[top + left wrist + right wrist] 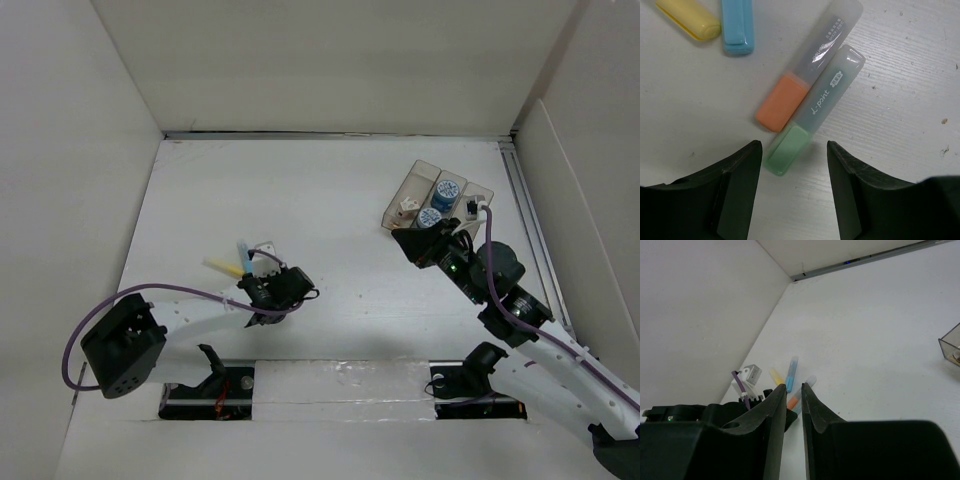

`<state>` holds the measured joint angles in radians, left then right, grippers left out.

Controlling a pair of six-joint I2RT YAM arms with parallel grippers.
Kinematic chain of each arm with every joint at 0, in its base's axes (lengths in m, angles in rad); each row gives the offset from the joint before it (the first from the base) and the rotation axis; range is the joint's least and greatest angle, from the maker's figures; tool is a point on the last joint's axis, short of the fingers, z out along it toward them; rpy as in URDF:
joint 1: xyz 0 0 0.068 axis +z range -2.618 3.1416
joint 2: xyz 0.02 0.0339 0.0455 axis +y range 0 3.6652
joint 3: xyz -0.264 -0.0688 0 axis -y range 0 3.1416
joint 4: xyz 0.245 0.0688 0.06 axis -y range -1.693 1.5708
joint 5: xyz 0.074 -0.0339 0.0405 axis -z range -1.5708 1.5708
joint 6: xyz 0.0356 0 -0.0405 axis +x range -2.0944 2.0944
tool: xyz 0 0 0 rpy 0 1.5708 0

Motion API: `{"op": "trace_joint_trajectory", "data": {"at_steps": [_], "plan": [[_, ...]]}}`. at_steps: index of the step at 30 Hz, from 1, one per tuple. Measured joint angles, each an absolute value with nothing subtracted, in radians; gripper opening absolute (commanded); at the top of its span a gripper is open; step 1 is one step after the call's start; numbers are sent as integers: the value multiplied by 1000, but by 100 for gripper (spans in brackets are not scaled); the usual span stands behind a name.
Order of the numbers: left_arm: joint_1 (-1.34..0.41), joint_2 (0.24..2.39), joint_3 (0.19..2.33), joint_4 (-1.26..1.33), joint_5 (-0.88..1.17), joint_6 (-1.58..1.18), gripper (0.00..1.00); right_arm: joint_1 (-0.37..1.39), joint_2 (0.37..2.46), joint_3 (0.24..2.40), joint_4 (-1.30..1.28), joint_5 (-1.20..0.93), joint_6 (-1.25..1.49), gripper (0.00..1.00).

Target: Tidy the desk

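White plank desk [905, 90], mint-green plastic highlighter pen [813, 111].
Left gripper [794, 146] spread above it; right gripper [794, 390] nearly together, empty.

The top camera hangs high over the desk [330, 200], facing down at a slant, with the yellow highlighter [224, 266] left of centre. The left wrist camera looks down from close above that highlighter. The right wrist camera sees it from well apart, low across the desk.

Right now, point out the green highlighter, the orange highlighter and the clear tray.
green highlighter [819, 102]: left wrist view, on its translucent part by the print.
orange highlighter [809, 65]: left wrist view, on its translucent part.
clear tray [422, 173]: top external view, on the bare far end of its left compartment.
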<state>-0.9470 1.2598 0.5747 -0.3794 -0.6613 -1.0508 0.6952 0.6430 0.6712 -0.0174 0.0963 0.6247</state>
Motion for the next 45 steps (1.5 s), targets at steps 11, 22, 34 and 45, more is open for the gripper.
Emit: {"op": "trace_joint_trajectory", "data": {"at_steps": [11,22,34,45], "plan": [[-895,1276,575,-318,-663,-1002,51,695,642,671,-18,97,625,24],[-895,1288,575,-246,-640,-939,48,695,642,671,-18,96,625,25],[-899,1361,576,-204,-605,-911,38,695,642,671,-18,98,625,35],[-930,1390,598,-186,-600,-918,0,695,615,672,-23,128,624,41]]}}
